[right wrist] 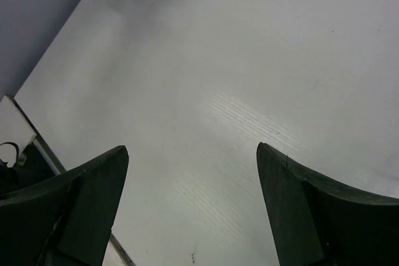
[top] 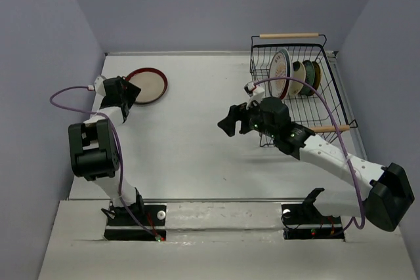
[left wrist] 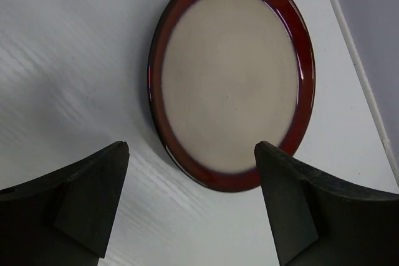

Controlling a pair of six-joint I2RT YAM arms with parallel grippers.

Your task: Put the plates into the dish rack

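plates [top: 281, 70]: several upright in dish rack [top: 252, 60] already; red-rimmed beige plate [left wrist: 230, 79] left, flat on surface [top: 197, 109]. left claw [left wrist: 192, 151] spread just short of it, right claw [right wrist: 192, 151] spread, empty.

On the table [top: 197, 155], one plate [top: 147, 86] lies flat at the far left, with the left gripper [top: 129, 93] just near of it. The rack [top: 289, 44] stands at the far right, other plates [top: 281, 70] upright inside. The right gripper [top: 230, 119] hangs mid-table, left of the rack.

no readable text, labels or numbers
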